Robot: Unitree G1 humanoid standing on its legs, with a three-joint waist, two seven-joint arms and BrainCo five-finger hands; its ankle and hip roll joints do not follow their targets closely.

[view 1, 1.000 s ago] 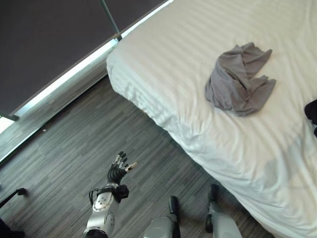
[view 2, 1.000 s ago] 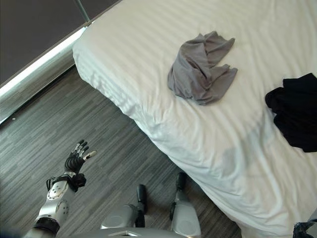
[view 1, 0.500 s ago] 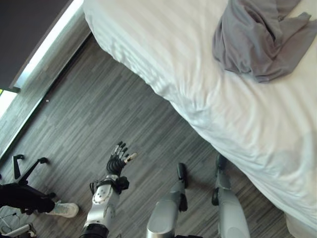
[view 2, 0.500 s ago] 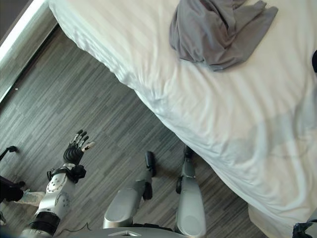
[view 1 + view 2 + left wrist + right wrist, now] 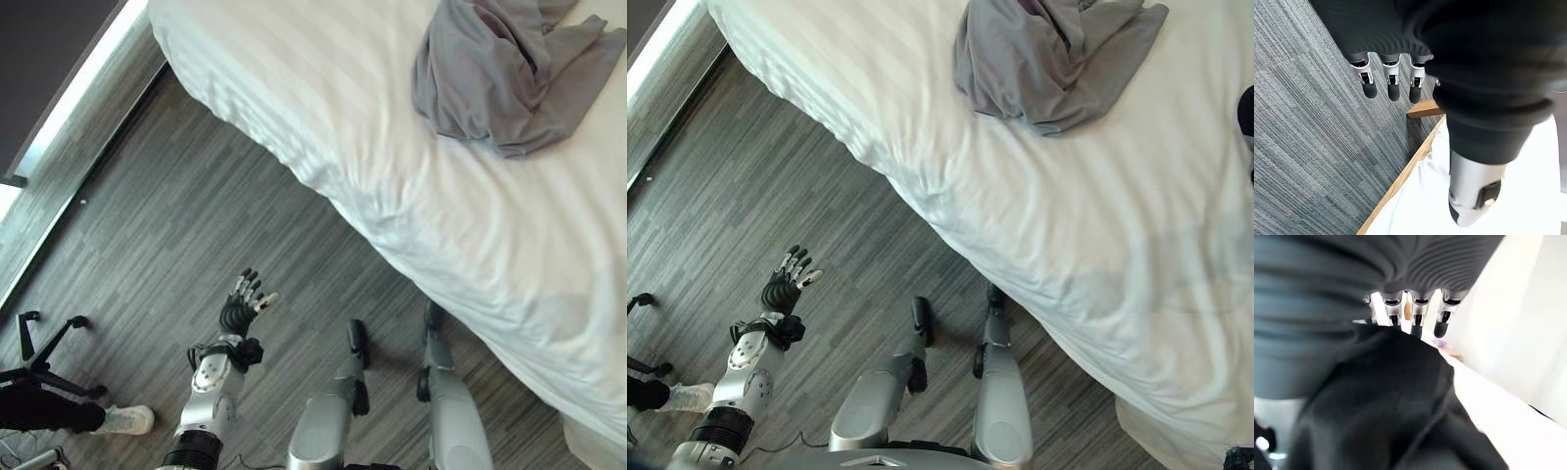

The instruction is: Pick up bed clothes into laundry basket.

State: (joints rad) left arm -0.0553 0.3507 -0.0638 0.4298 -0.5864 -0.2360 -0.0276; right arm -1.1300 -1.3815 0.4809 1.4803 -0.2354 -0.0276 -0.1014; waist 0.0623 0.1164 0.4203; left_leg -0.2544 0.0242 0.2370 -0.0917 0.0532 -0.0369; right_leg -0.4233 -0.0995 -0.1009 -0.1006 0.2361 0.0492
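The left robot hand (image 5: 241, 311) hangs released over the floor (image 5: 186, 225), the right robot hand (image 5: 1415, 316) is right against black cloth (image 5: 1386, 401), and grey clothes (image 5: 500, 73) lie on the bed (image 5: 323, 98).

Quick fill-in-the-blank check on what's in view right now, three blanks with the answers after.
1. The grey garment lies crumpled on the white ____.
2. The left hand hangs over the wooden ____ with straight fingers, holding nothing.
3. In its own wrist view, the right hand is right against ____ cloth.

Answers: bed; floor; black
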